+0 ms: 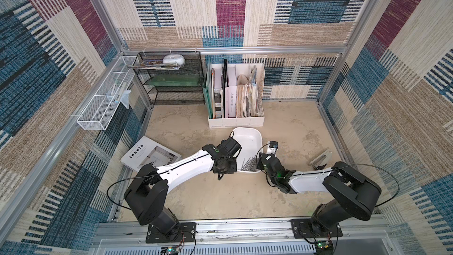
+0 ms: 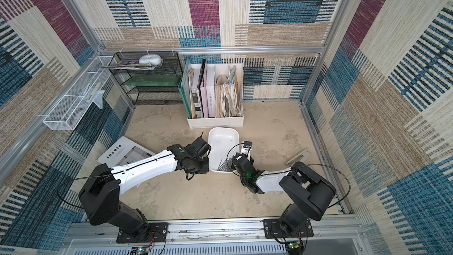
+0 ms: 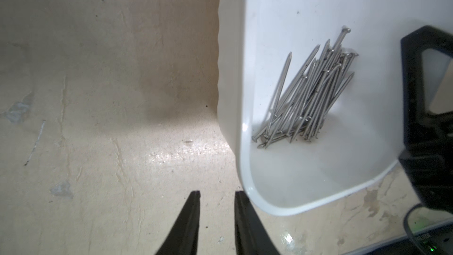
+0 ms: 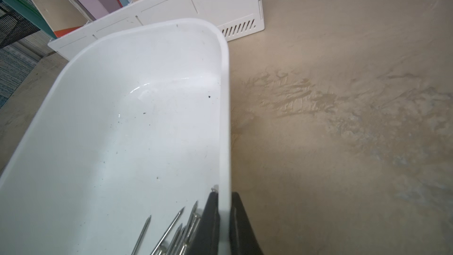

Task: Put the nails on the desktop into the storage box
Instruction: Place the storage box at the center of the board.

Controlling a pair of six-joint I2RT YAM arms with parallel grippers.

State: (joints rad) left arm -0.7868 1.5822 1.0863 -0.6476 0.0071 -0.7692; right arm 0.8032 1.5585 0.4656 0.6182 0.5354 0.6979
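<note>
Grey metal nails (image 3: pixel 306 94) are seen lying in a loose, criss-crossed bundle on the floor of the white storage box (image 3: pixel 282 20). They are gathered at the end of the box nearest the robot, and the far half of the white floor is left bare. In a top view the pile (image 1: pixel 248 164) is shown between the two wrists, with the storage box (image 1: pixel 247 138) set lengthwise on the beige mottled desktop (image 1: pixel 220 197).

The long wall of the box on the robot's right is pinched by the right gripper (image 4: pixel 224 195). One black finger (image 4: pixel 209 217) is placed inside, close beside the nail tips, and the other is placed outside, so the jaws are clenched on the rim.

The left gripper (image 3: pixel 217 192) is held over bare desktop at the near corner of the box on the robot's left. Its jaws are parted by a narrow gap and nothing is held between them. One finger (image 3: pixel 241 212) is seen just beside the outer wall; whether it touches cannot be told.

Just beyond the far end of the box, a white file holder (image 1: pixel 235 121) filled with books and papers is stood. A magazine (image 1: pixel 147 154) is laid flat to the robot's left, partly covered by the left arm. A stapler (image 1: pixel 321 159) is laid well apart to the right. A black mesh shelf (image 1: pixel 171 79) is placed in the far left corner, and a white wire basket (image 1: pixel 103 104) is hung on the left wall.
</note>
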